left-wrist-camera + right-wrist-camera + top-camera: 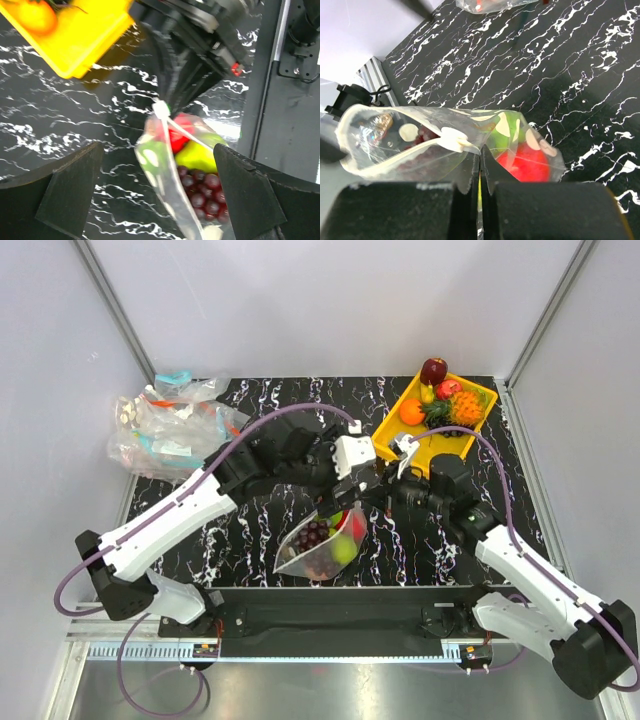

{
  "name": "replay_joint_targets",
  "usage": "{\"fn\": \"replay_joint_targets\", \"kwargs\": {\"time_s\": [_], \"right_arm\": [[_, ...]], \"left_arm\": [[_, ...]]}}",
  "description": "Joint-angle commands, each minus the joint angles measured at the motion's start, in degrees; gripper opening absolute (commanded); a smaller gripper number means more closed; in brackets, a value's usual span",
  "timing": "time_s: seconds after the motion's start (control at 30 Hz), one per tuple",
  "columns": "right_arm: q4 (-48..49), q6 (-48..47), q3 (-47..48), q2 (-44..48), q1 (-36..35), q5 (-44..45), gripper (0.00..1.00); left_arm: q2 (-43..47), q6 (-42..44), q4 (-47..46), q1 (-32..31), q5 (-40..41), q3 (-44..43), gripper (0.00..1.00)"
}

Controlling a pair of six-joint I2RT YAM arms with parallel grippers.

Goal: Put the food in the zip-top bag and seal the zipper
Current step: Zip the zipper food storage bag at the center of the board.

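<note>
Right end effector (pixel 481 172) is pinched tight on the top edge of the bag (pixel 420 145), which I see near the yellow tray (pixel 445 435), toward the arm bases from it. A red fruit (pixel 525 162), a green one (pixel 200 155) and grapes (pixel 202 192) lie inside. Left end effector (pixel 157 150) is spread wide, the bag showing between its fingers.

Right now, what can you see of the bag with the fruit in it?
The bag is a clear, soft plastic pouch printed with white ovals. Inside are dark grapes, a green fruit and a red fruit. It sits tilted over the black table. The right gripper pinches its pale top edge; the left gripper is open.
</note>
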State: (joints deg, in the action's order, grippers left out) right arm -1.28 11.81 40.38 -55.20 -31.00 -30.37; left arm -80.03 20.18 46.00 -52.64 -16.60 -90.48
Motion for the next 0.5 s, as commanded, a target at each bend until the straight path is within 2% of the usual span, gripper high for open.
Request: {"fn": "replay_joint_targets", "kwargs": {"time_s": [0.0, 0.33, 0.47], "right_arm": [[-2.1, 0.4, 4.3, 1.6, 0.1, 2.1, 0.0], [-3.9, 0.8, 6.0, 1.6, 0.1, 2.8, 0.0], [-4.9, 0.8, 6.6, 1.9, 0.0, 3.2, 0.0]], "left_arm": [[1.3, -5.1, -2.5, -3.0, 5.3, -0.4, 0.99], [0.7, -17.6, -6.4, -8.6, 14.9, 2.4, 0.99], [-1.9, -21.7, -6.4, -10.5, 23.4, 2.8, 0.99]]}}
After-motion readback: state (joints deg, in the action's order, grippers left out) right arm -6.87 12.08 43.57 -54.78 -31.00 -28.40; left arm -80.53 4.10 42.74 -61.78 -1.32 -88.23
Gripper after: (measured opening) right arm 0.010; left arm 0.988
